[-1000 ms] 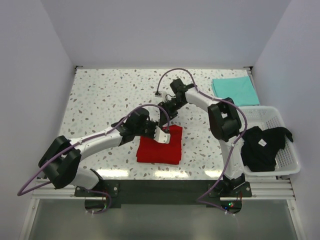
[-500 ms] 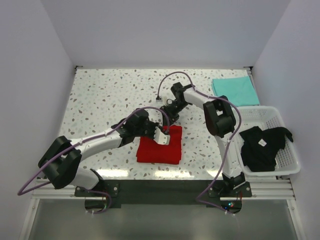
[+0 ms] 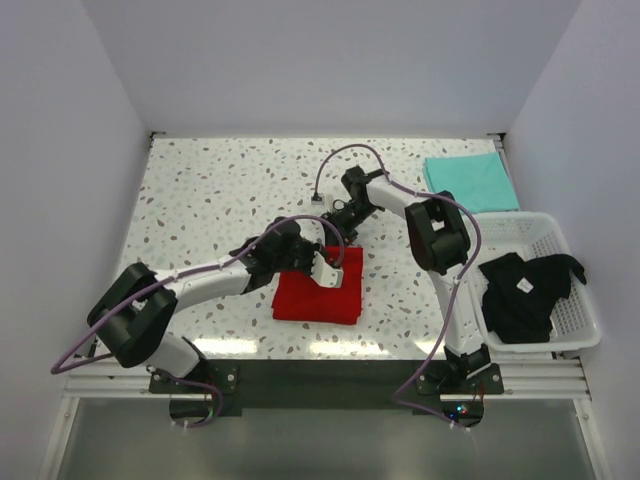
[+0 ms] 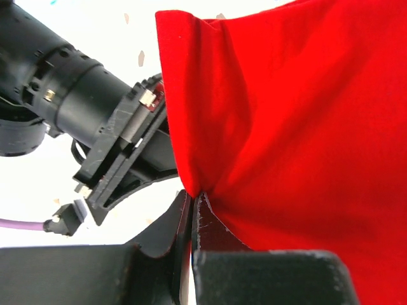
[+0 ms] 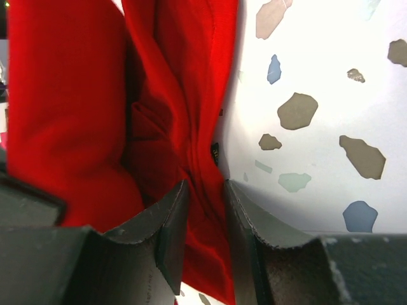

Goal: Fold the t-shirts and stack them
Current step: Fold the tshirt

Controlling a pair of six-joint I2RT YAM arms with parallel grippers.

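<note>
- Top external view: red t-shirt [image 3: 315,298] lies part-folded at the near middle of the table [image 3: 200,200].
- Its far edge: left gripper [image 4: 193,206] clenched on it, right gripper [image 5: 205,210] open around a fold.
- Folding is in hand; next likely needs the cloth released.

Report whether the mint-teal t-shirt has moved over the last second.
No. The mint-teal t-shirt lies flat in the same spot, at the far right corner of the table, just beyond the far rim of the white basket.
</note>
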